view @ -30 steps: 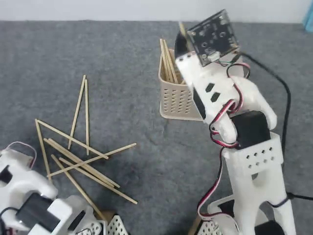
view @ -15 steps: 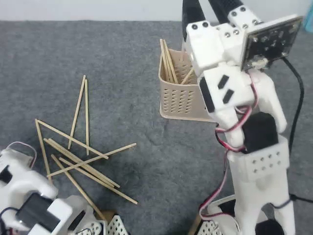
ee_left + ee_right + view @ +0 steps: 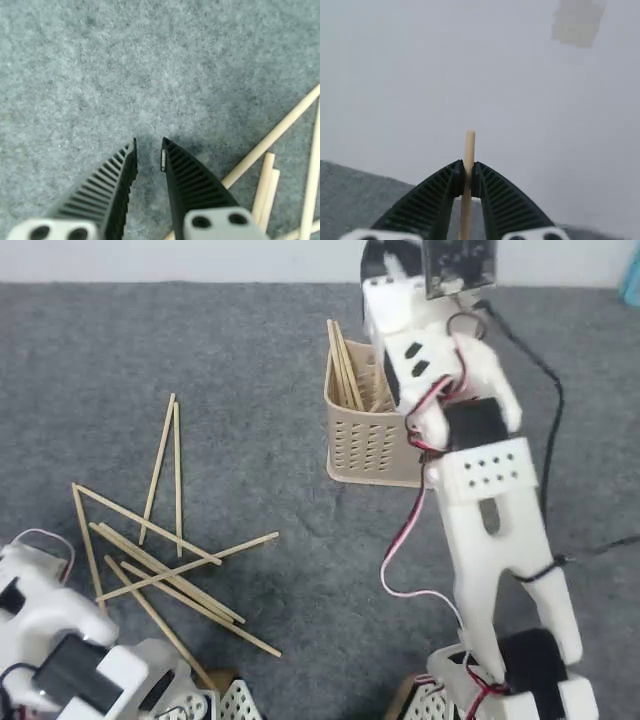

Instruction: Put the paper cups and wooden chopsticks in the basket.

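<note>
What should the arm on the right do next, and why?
Probably tip the right gripper down over the basket and let go: it is shut on a chopstick, and the basket, already holding several, stands right by that arm.

No legible text, labels, numbers or signs anywhere. Any print on the dark square circuit board [image 3: 458,264] on top of the white plastic arm [image 3: 490,510] is too small to read.
</note>
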### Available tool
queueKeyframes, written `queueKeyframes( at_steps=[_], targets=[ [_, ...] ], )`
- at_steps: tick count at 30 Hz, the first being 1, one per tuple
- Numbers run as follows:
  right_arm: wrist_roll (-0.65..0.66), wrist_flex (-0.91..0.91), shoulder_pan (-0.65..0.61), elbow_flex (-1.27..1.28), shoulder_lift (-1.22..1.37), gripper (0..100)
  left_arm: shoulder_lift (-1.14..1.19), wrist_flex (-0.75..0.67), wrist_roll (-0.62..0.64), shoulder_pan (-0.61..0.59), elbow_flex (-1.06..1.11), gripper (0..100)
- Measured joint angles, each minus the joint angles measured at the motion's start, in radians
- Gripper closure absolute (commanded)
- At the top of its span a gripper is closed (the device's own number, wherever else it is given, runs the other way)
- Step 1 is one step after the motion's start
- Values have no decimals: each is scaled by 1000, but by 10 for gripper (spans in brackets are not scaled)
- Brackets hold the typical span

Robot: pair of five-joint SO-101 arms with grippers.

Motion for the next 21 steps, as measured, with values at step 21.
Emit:
queueKeyframes(
  at_steps=[21],
  targets=[
    [-110,219,-18,14,-89,861,0,0,0,14,0,924]
  ],
)
